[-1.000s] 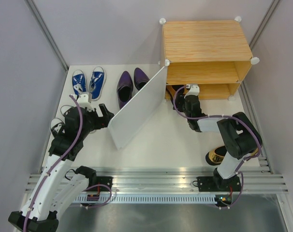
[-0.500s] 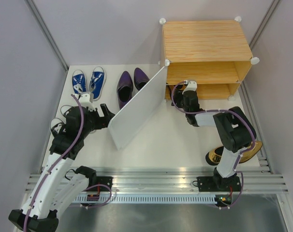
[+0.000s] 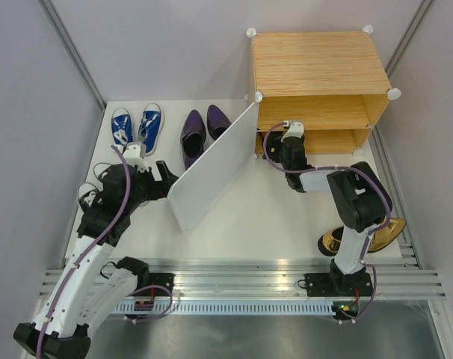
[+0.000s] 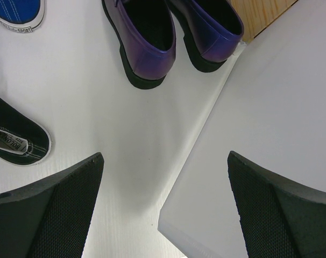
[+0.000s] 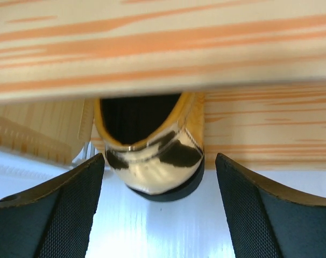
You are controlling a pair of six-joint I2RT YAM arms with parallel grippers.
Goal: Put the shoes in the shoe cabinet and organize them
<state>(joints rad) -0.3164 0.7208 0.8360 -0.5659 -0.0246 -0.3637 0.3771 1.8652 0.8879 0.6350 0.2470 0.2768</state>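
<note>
Pale grey walls close in a white tabletop [image 3: 279,224]. At one o'clock on it stands the boxy light-wood-grain shoe cabinet [image 3: 316,63], its flat white door panel [image 3: 211,168] swung out toward seven o'clock. Blue sneakers with white laces [image 3: 137,126] sit at ten o'clock, dark purple pointed dress shoes [image 3: 204,127] just beside them at eleven, and black white-soled shoes [image 4: 15,141] at nine beneath the left arm. One shiny gold shoe [image 5: 152,161] lies heel-out in the mouth of the lower shelf, and its gold mate [image 3: 335,241] lies at four o'clock by the right arm's base. The right gripper [image 5: 158,156] sits at that shelf mouth, jaws spread either side of the gold heel and apparently not pinching it. The left gripper [image 4: 164,156] hangs wide open and empty beside the door's free edge. The step in hand looks like shelving the first gold shoe. Next, the right arm should back out toward six o'clock and fetch the mate.
</note>
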